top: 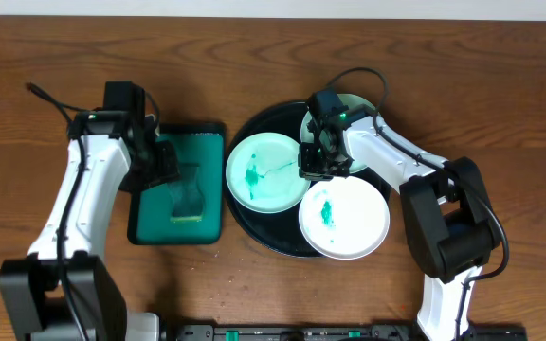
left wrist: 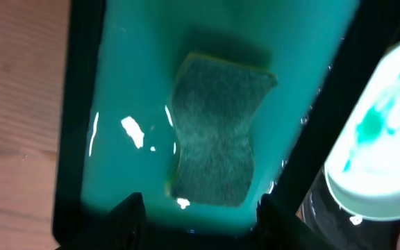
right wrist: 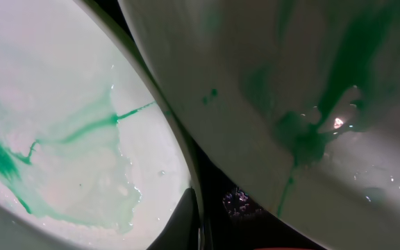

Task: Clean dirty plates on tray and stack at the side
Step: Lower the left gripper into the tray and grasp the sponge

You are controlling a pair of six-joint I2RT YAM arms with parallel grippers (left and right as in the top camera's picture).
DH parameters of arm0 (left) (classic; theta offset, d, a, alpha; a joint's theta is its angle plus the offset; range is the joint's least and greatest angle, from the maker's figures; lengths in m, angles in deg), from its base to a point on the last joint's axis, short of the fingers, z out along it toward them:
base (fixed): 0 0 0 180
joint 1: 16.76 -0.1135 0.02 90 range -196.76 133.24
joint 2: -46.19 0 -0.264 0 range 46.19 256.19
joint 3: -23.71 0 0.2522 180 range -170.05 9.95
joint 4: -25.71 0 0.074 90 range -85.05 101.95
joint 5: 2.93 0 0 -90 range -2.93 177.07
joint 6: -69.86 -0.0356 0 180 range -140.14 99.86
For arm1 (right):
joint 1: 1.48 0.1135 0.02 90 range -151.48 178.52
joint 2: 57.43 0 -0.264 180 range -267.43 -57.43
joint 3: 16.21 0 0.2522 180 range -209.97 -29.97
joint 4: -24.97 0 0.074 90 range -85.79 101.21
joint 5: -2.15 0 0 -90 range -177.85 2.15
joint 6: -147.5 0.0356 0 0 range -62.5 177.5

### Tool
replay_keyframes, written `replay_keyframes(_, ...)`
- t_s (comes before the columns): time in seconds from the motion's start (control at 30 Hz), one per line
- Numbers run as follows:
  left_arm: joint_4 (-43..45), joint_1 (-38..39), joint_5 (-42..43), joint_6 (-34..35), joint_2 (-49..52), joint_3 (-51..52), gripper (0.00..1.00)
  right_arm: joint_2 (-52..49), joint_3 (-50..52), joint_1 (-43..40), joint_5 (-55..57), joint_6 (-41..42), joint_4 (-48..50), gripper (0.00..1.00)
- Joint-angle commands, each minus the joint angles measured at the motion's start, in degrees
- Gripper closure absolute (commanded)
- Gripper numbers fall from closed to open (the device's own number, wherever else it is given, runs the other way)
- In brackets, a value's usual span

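While the left gripper (left wrist: 198, 208) hangs spread above the sponge (left wrist: 217, 132) in the green tray (left wrist: 123, 83), three plates (top: 266, 172) lie on the black tray (top: 251, 227), unwashed. The right gripper (top: 316, 159) is down among them, its grip unclear. I'd say the next move is pinching the sponge.

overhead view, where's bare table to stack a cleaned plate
Bare wood runs along the far edge behind the green tray and black tray, and right of the right arm. The front centre is free too. Crowded: the black tray is filled by three plates, with the right gripper among them.
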Motion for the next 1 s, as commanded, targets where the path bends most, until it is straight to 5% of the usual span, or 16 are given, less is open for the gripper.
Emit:
replay_keyframes(0.0,1.66,-0.13,-1.36,0.24,1.86,0.39,0.44,-1.29,2.21,0.68,0.28,-0.09,-1.86,0.99)
replay_keyframes(0.97,7.19,0.35,-1.29,-1.25,9.05,2.82,0.34,-1.29,2.21,0.68,0.04,-0.07,-2.19,0.99)
